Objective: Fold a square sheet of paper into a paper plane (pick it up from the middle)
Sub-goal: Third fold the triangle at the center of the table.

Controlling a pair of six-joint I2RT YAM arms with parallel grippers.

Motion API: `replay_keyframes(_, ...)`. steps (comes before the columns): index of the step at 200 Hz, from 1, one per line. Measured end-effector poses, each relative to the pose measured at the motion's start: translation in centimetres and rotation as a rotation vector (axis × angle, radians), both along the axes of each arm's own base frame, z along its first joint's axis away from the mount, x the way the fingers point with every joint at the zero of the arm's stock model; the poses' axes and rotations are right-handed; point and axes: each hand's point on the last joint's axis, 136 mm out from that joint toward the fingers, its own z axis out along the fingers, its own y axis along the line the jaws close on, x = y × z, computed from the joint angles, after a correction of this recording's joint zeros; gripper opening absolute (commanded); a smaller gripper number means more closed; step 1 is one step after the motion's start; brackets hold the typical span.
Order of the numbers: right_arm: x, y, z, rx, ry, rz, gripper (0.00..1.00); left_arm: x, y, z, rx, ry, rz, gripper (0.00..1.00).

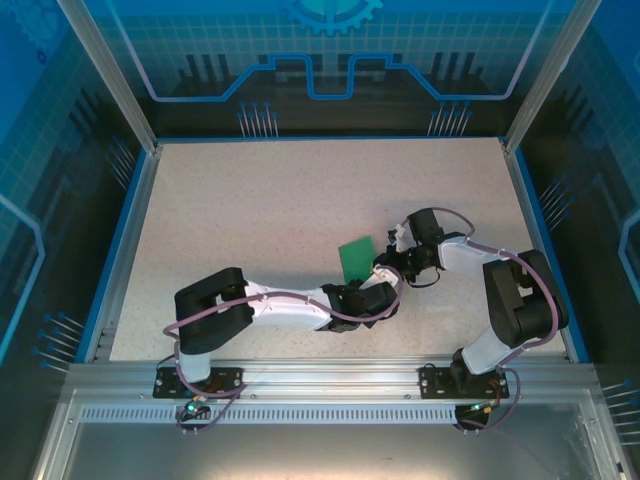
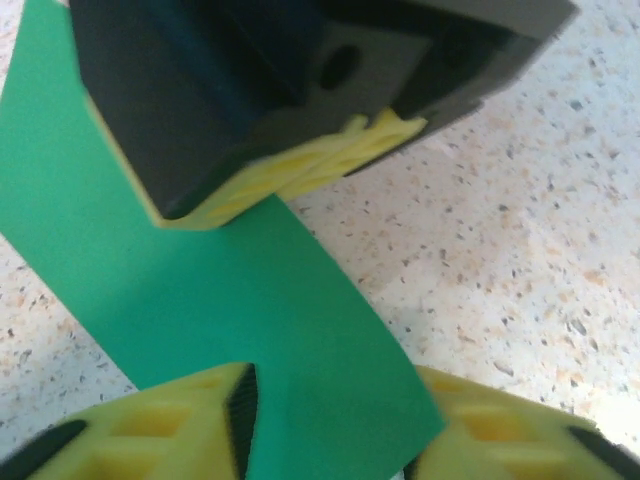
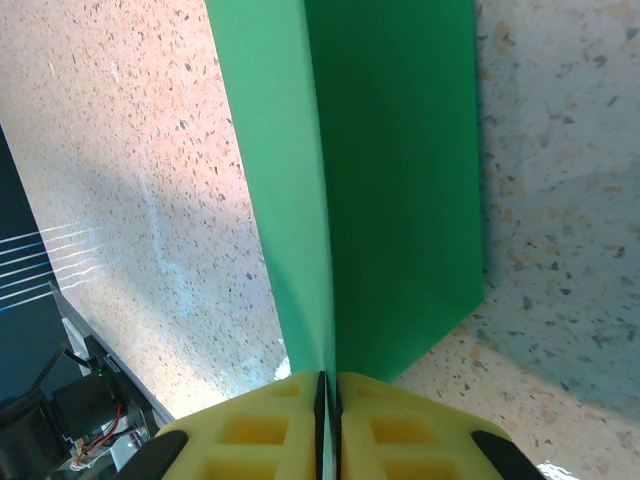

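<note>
The square sheet of paper (image 3: 400, 180), bright green and creased lengthwise into two layers, juts straight out from the right gripper (image 3: 327, 385), whose yellow fingers are pinched tight on its near edge. Just beneath, the left gripper (image 2: 330, 425) stands partly open, the sheet's lower end between its fingers, over the speckled table (image 1: 250, 200).

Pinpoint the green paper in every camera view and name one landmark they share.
Top external: green paper just right of mid-frame, over the speckled tabletop.
Left wrist: green paper runs from upper left to bottom centre.
Right wrist: green paper stands up the middle, pinched below by the right claw.
Shared landmark: the speckled tabletop behind it.
</note>
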Motion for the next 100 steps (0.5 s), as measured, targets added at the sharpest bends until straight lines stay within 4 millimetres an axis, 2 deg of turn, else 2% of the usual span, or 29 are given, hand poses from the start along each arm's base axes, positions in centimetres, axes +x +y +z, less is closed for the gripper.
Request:
replay_keyframes(38,0.0,0.0,0.0,-0.001,-0.001,0.000,0.13,0.0,0.7,1.0,-0.010,-0.018,0.006,0.15)
replay_keyframes(62,0.1,0.0,0.1,0.000,-0.004,0.000,0.13,-0.2,1.1,2.0,-0.033,-0.024,0.008,0.10)
replay_keyframes(86,0.2,0.0,0.2,0.001,-0.006,0.000,0.14,-0.4,1.2,2.4,-0.047,-0.019,-0.004,0.00)
replay_keyframes(100,0.2,0.0,0.2,0.001,-0.007,0.002,0.17,-0.4,1.1,2.4,-0.051,-0.010,-0.009,0.00)
